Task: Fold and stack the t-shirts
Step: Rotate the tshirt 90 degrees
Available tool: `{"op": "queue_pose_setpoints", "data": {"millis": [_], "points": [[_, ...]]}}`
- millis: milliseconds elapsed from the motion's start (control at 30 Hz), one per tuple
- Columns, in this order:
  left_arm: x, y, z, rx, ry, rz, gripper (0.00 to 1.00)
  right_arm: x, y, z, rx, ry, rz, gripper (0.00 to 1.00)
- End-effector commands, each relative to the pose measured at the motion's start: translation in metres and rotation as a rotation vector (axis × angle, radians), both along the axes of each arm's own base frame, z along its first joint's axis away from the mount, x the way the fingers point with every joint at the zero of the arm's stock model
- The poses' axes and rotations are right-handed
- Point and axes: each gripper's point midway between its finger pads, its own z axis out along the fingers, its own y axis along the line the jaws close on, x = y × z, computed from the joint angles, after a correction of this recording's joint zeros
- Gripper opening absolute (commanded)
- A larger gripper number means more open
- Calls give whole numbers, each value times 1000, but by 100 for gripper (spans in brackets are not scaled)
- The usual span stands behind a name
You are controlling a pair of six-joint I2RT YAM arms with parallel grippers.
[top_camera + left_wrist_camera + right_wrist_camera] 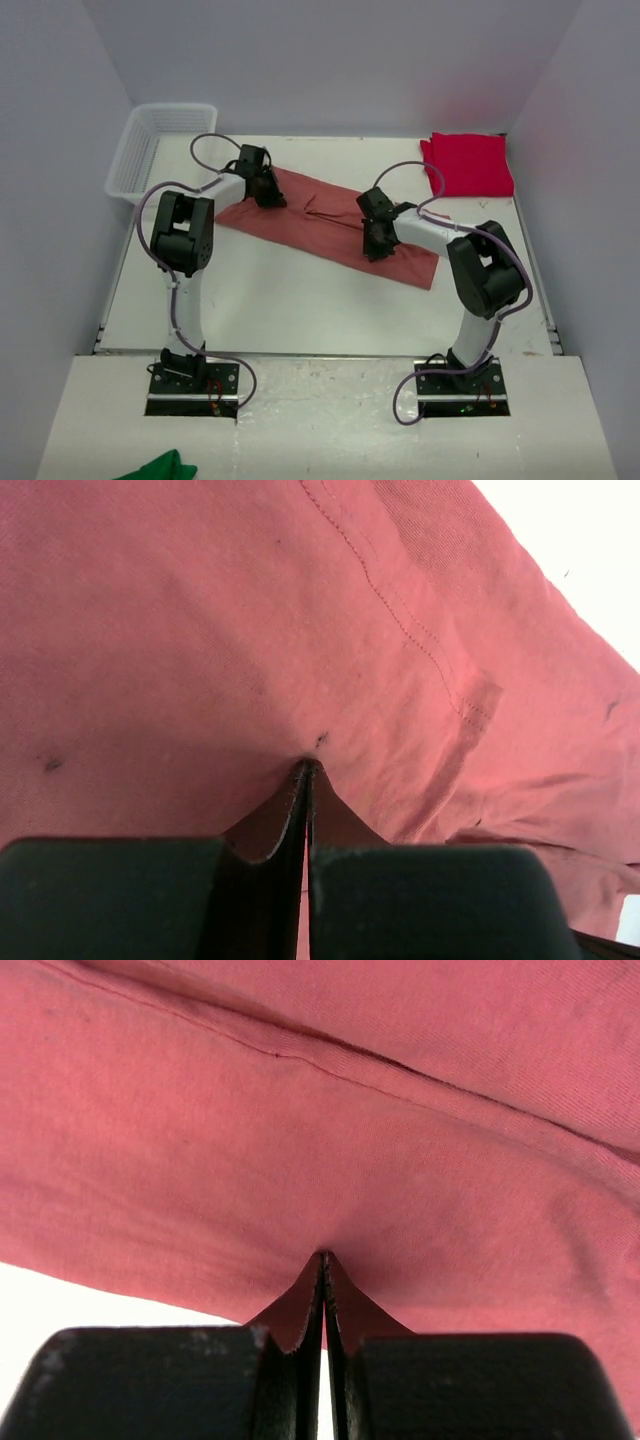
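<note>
With the left tool [305, 770] and right tool [323, 1257] each clamped shut on a thin tuck of the salmon-red t-shirt [320, 215], which lies as a diagonal strip mid-bench [300, 310], I judge either shallow pinch could slip during lifting, skewing the fold.

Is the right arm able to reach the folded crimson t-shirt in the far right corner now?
Probably not yet. The crimson t-shirt lies just beyond the right gripper with bare table between, but that gripper is shut on the salmon t-shirt and would have to let go first.
</note>
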Motion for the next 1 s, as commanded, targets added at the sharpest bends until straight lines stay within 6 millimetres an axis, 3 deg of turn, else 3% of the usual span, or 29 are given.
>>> {"op": "queue_pose_setpoints", "data": {"millis": [0, 133, 167, 200, 267, 300, 433, 467, 533, 567, 667, 767, 967], "points": [[16, 8, -5, 40, -5, -13, 0, -36, -3, -34, 3, 118, -7, 0], [31, 1, -11, 42, -2, -52, 0, -53, 7, -40, 24, 142, 6, 0], [30, 1, -24, 44, 30, -65, 0, -59, 9, -43, 28, 152, 3, 0], [40, -4, -15, 29, 3, -80, 0, -64, 13, -45, 31, 156, 12, 0], [43, -9, -25, 22, 13, -108, 0, -73, 18, -50, 44, 168, 13, 0], [51, -14, -17, 2, -11, -124, 0, -80, 23, -52, 46, 178, 33, 0], [62, -28, -22, -49, -5, -179, 0, -100, 35, -63, 39, 206, 58, 0], [61, -31, -32, -58, 12, -199, 0, -108, 43, -67, 63, 231, 68, 0], [69, -42, -23, -106, -12, -238, 0, -120, 56, -70, 65, 247, 108, 0], [69, -44, -32, -117, 2, -248, 0, -125, 58, -75, 50, 265, 111, 0], [74, -52, -32, -161, -15, -279, 0, -136, 84, -72, 50, 272, 178, 0], [74, -56, -33, -201, -24, -313, 0, -141, 124, -63, 75, 256, 254, 0], [74, -50, -31, -209, -39, -347, 0, -139, 169, -41, 114, 231, 336, 0]]}}
